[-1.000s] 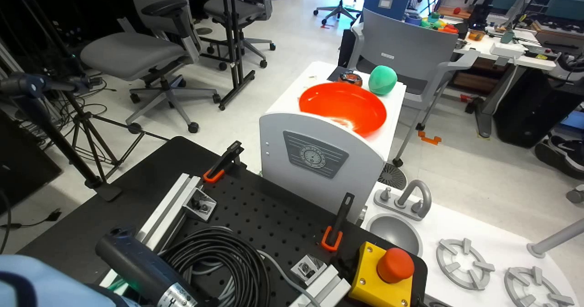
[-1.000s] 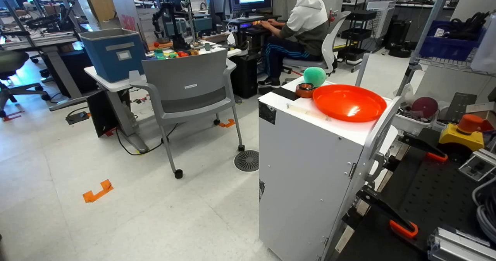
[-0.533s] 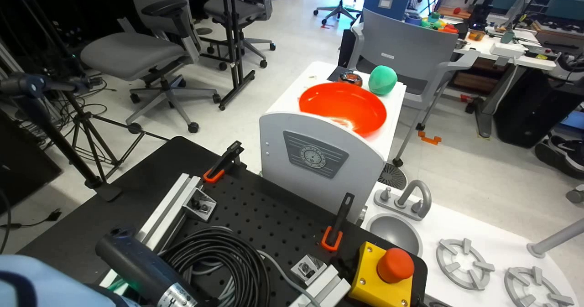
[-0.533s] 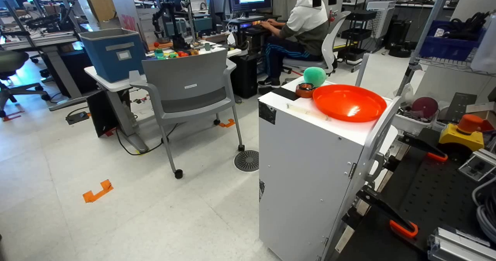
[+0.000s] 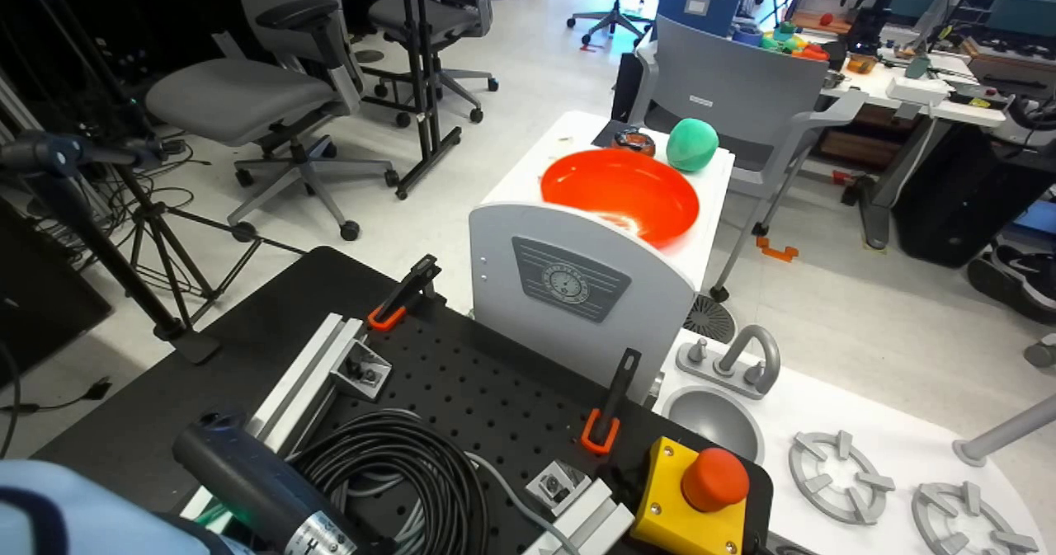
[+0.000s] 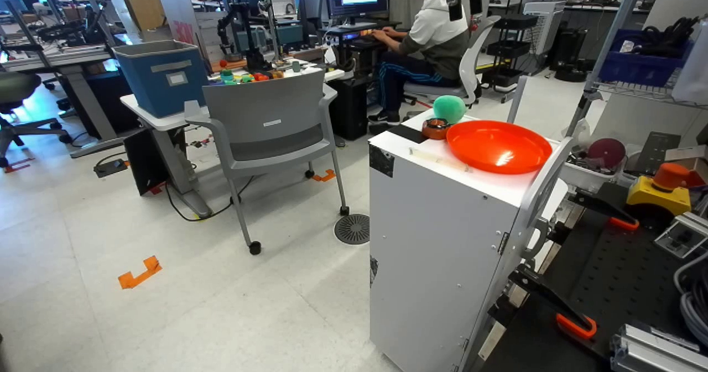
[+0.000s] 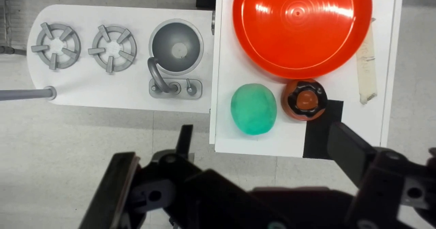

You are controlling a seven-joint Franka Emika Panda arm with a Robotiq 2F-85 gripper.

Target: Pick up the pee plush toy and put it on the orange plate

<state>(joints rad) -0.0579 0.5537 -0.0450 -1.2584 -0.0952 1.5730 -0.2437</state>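
One ball (image 7: 253,109) off the plate (image 7: 299,35), gripper (image 7: 235,152) spread wide

The green ball rests on the white cabinet (image 7: 289,142), near the orange plate but apart from it. It is nearly round; in the wrist view its slightly longer axis runs roughly toward the plate and away (which end is its front, I cannot tell). The gripper hangs higher than the plate, its two fingers (image 7: 351,150) well apart.

Counts: one ball, one plate, one brown toy (image 7: 306,99) with a dark wavy top. The brown toy sits just beside the plate (touching the rim or not, I cannot tell). One strip of tape (image 7: 368,76) lies beside the plate. On the counter (image 7: 119,89) next to the cabinet, one sink (image 7: 170,38) is nearer the plate than the two burners (image 7: 69,52).
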